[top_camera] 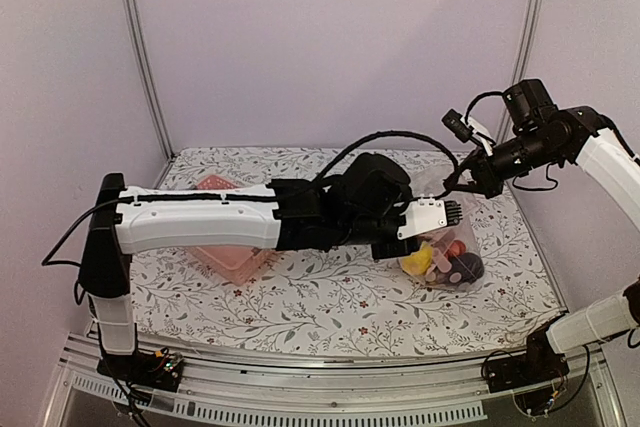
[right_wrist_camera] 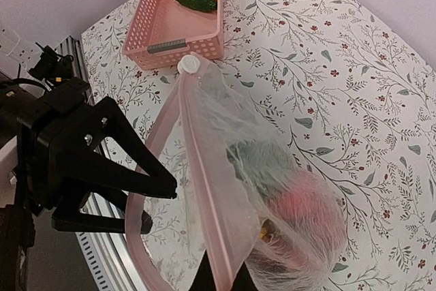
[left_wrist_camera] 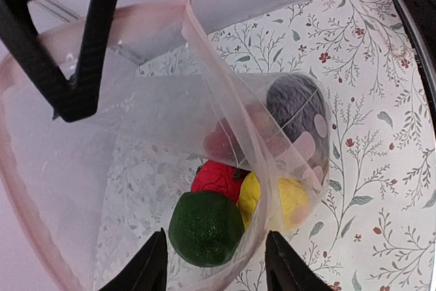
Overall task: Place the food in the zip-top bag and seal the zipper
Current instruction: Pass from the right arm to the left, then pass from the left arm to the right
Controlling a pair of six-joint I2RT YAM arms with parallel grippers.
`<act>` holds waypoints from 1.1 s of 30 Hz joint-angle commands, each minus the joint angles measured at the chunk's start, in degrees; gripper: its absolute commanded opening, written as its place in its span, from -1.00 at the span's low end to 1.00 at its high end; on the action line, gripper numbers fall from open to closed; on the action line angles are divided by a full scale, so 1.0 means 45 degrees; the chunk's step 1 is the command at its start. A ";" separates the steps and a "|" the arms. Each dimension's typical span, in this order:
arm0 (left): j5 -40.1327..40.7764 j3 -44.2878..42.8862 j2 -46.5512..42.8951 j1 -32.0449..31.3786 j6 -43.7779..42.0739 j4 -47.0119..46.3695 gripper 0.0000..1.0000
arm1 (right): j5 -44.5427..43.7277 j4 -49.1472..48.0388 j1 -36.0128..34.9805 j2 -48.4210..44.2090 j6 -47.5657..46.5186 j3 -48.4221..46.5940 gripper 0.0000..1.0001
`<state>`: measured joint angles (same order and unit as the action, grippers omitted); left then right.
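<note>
Table (top_camera: pixel 300 297): bag (left_wrist_camera: pixel 136 134) rests at right, mouth raised. Right gripper (right_wrist_camera: pixel 219 279) clenched on the zipper (right_wrist_camera: pixel 204 189) edge. Left gripper (left_wrist_camera: pixel 216 264) released, empty, around the mouth's rim. Food (left_wrist_camera: pixel 204 228) lies inside. Advise keeping the mouth taut and wide.

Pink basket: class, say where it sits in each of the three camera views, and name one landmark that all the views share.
Top external: the pink basket lies left of centre, mostly hidden behind the left arm.
Left wrist: not in it.
Right wrist: top centre, far across the floral cloth, with two toy food pieces inside.
Shared landmark: the clear zip-top bag.
</note>
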<state>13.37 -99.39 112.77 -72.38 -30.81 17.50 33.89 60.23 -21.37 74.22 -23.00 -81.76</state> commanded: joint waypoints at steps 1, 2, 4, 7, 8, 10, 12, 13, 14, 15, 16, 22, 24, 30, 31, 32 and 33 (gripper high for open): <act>0.0822 -0.0512 0.0267 -0.0177 -0.0681 0.0197 -0.19 | -0.0158 0.0157 -0.0085 -0.0337 -0.0077 -0.0025 -1.00; 0.0897 -0.0500 0.0217 -0.0170 -0.0689 0.0136 -0.32 | -0.0274 0.0172 -0.0077 -0.0310 -0.0036 -0.0061 -1.00; 0.0952 -0.0447 0.0062 -0.0160 -0.0674 -0.0016 -0.67 | -0.0634 0.0144 -0.0078 -0.0230 0.0048 -0.0120 -0.99; 0.1068 -0.0197 -0.0215 -0.0154 -0.0789 -0.0431 -1.00 | -0.1258 0.0118 -0.0082 -0.0046 0.0138 -0.0296 -0.96; 0.1160 -0.0107 -0.0311 -0.0164 -0.0825 -0.0595 -1.00 | -0.1510 0.0172 -0.0087 0.0092 0.0167 -0.0439 -0.92; 0.1561 -0.0175 -0.0456 -0.0190 -0.0806 -0.0771 -1.00 | -0.2267 0.0222 -0.0067 0.0375 0.0270 -0.0727 -0.66; 0.2477 -0.0402 -0.0539 -0.0389 -0.1014 -0.0711 -1.00 | -0.3327 0.0200 -0.0088 0.0542 0.0462 -0.1009 -0.55; 0.3067 -0.0545 -0.0533 -0.0644 -0.1224 -0.0620 -1.00 | -0.3729 0.0196 -0.0078 0.0598 0.0507 -0.1119 -0.52; 0.3663 -0.0671 -0.0488 -0.0802 -0.1382 -0.0584 -1.00 | -0.4033 0.0167 -0.0077 0.0649 0.0511 -0.1176 -0.50; 0.4107 -0.0752 -0.0433 -0.0885 -0.1450 -0.0545 -1.00 | -0.4235 0.0126 -0.0074 0.0655 0.0514 -0.1189 -0.50; 0.4362 -0.0821 -0.0371 -0.0900 -0.1418 -0.0448 -1.00 | -0.4326 0.0119 -0.0064 0.0656 0.0507 -0.1173 -0.50; 0.5153 -0.1098 0.0382 -0.0887 -0.1237 -0.0115 -1.00 | -0.4433 0.0132 -0.0064 0.0721 0.0600 -0.1169 -0.47; 0.5064 -0.1201 0.0489 -0.0881 -0.1063 -0.0076 -1.00 | -0.4597 0.0143 -0.0057 0.0568 0.0617 -0.1239 -0.32; 0.4509 -0.1228 0.0584 -0.0870 -0.0810 -0.0195 -1.00 | -0.5123 -0.0158 0.0190 0.0305 0.0696 -0.0879 -0.86; 0.4435 -0.1242 0.0594 -0.0869 -0.0786 -0.0206 -1.00 | -0.5135 -0.0185 0.0195 0.0295 0.0725 -0.0817 -0.98; 0.4393 -0.1275 0.0603 -0.0862 -0.0766 -0.0230 -1.00 | -0.5044 -0.0198 0.0187 0.0288 0.0744 -0.0799 -1.00; 0.4386 -0.1316 0.0604 -0.0865 -0.0697 -0.0274 -1.00 | -0.4903 -0.0212 0.0196 0.0271 0.0770 -0.0814 -1.00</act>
<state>33.63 -103.31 114.48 -76.09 -35.29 17.23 13.10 59.94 -20.91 76.60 -20.21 -85.84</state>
